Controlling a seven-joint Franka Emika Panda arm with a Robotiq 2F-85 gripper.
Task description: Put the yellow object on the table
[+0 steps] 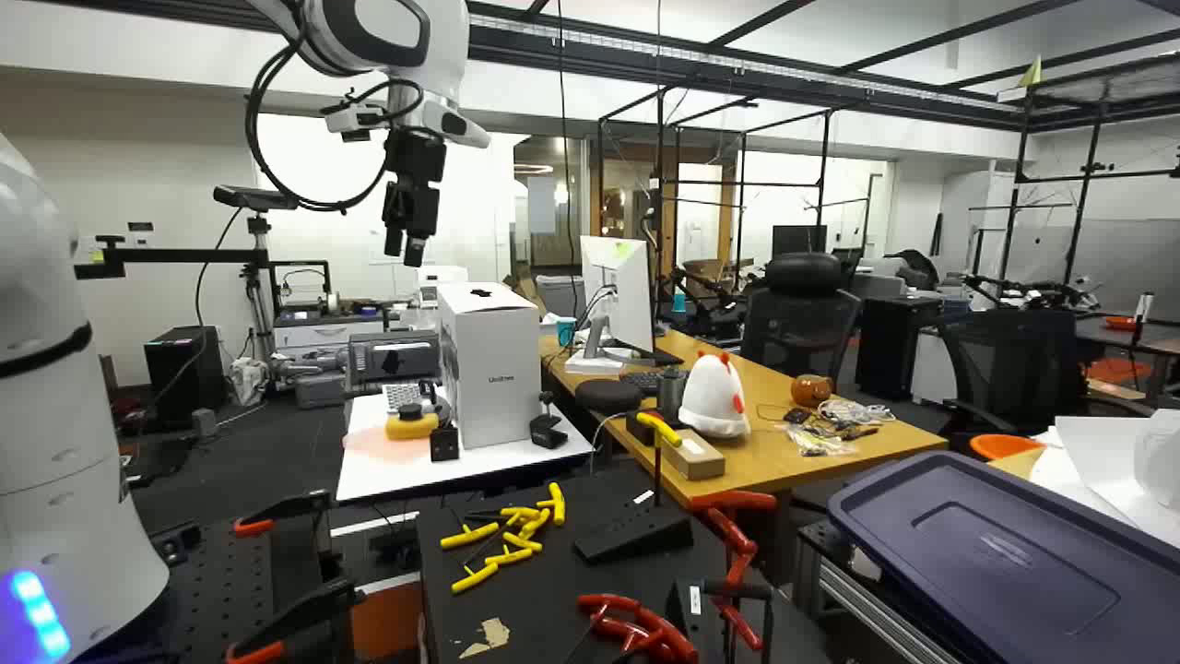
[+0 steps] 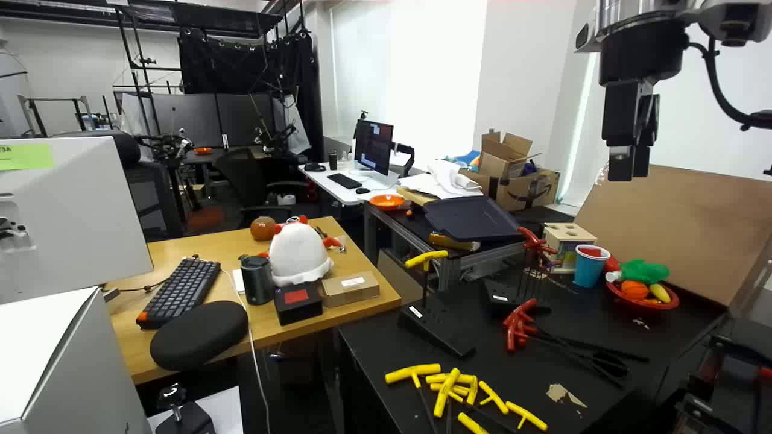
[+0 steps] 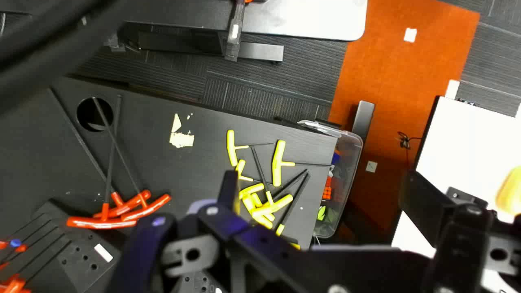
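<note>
With its fingers spread wide and nothing held between them, the gripper [image 1: 404, 249] hung well above the black table [image 3: 195, 171], so the pick was yet to come. In the wrist view a loose cluster of yellow-handled keys [image 3: 251, 190] lay on that tabletop. If those were what the sentence meant, they already rested on a table and nothing was left to do. The likelier target, I judged, was the upright yellow key [image 2: 426, 259] beyond them, its shaft set in a black stand [image 2: 437, 331]. The wrist view showed it poorly, as a finger probably covered most of its handle, so I could not tell how well the approach lined up. On that reading the whole job remained: come down, close on the handle, draw the shaft out, lay the key flat and let go. Farther off, a yellow item [image 1: 412, 427] sat on the white table [image 1: 415, 475]; I took it to have no part in this.
</note>
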